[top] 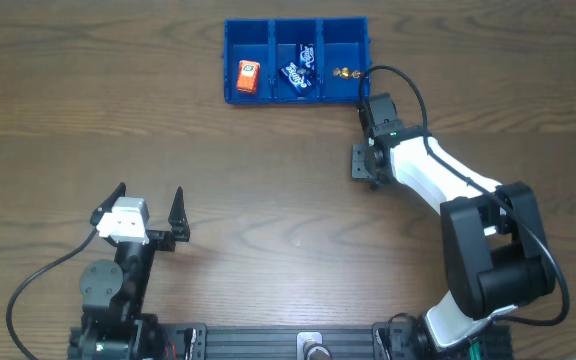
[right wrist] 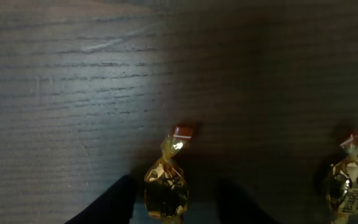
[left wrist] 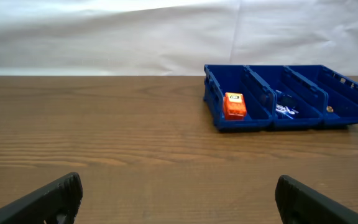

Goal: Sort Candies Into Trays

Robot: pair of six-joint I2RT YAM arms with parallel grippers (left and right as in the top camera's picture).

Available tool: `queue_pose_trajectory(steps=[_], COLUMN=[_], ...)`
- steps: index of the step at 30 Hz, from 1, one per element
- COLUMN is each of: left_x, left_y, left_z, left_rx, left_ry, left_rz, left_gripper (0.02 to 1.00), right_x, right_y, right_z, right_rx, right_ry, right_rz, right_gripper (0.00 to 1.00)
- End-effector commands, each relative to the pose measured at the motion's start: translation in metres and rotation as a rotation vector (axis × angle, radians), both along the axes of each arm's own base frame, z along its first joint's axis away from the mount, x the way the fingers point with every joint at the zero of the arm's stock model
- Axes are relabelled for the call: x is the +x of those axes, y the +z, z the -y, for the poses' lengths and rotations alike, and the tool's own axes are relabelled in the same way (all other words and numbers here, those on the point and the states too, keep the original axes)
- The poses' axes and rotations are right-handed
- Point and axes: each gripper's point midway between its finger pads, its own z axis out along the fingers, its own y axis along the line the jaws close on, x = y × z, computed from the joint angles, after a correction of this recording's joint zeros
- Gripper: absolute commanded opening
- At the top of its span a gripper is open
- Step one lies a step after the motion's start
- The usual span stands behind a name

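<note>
Wood table [top: 268, 200] carries everything. Right arm [top: 438, 175] is stretched out toward the blue tray [top: 228, 55], which has three compartments in a row. The tray sits just beyond the right pincer [right wrist: 176, 193]. It is well apart from the left pincer [top: 150, 192], ahead of it and off to its right. Right pincer points down at the table, just short of the tray's right-end compartment. Its fingers are spread, one on each side of a gold candy [right wrist: 166, 186] lying on the table. That candy sits closer to one finger than the other; can't tell if either finger touches it. Second gold candy [right wrist: 347, 183] lies on the table off to one side of the right pincer, outside its fingers and apart from the first. Left pincer is raised above the table near its own arm's base, fingers spread wide with table surface between them, facing the tray across the table. Tray contents: orange candy [top: 247, 76] is in the end compartment farthest from the right pincer. Blue-wrapped candies [top: 298, 72] are in the middle compartment. Small gold pieces [top: 345, 73] are in the compartment nearest the right pincer.
</note>
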Motion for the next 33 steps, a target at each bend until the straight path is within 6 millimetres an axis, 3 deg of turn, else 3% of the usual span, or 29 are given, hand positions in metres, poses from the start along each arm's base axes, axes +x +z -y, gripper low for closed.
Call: queue_pose_trajectory(steps=[1, 13, 16, 17, 19, 22, 26, 30, 33], left_x=[-0.001, -0.001, -0.001, -0.001, -0.001, -0.001, -0.001, -0.001, -0.001], left_y=[-0.016, -0.016, -0.016, -0.016, -0.016, -0.016, -0.016, -0.016, -0.016], left_z=[0.002, 0.002, 0.002, 0.002, 0.002, 0.002, 0.002, 0.002, 0.002], left_rx=[-0.009, -0.009, -0.009, -0.009, -0.009, -0.009, -0.009, -0.009, -0.009], left_ry=[-0.014, -0.014, -0.014, -0.014, -0.014, -0.014, -0.014, -0.014, -0.014], left_rz=[-0.048, -0.048, -0.048, -0.048, -0.048, -0.048, -0.048, -0.048, -0.048], left_gripper=[0.998, 0.996, 0.998, 0.998, 0.998, 0.998, 0.998, 0.998, 0.998], right_x=[0.0, -0.001, 0.0, 0.002, 0.008, 0.02, 0.045, 0.091, 0.13], right_y=[-0.004, -0.004, 0.006, 0.015, 0.051, 0.134, 0.229, 0.272, 0.268], right_z=[0.001, 0.0, -0.008, -0.01, -0.017, -0.03, -0.034, -0.04, -0.053], right_rx=[-0.005, 0.006, 0.05, 0.066, 0.105, 0.157, 0.145, 0.092, 0.056], right_ry=[0.004, 0.003, 0.013, 0.018, 0.029, 0.061, 0.043, 0.054, 0.089], right_rz=[-0.003, -0.006, 0.011, 0.031, 0.126, 0.347, 0.586, 0.673, 0.636], right_gripper=[0.36, 0.049, 0.036, 0.036, 0.036, 0.036, 0.036, 0.036, 0.036])
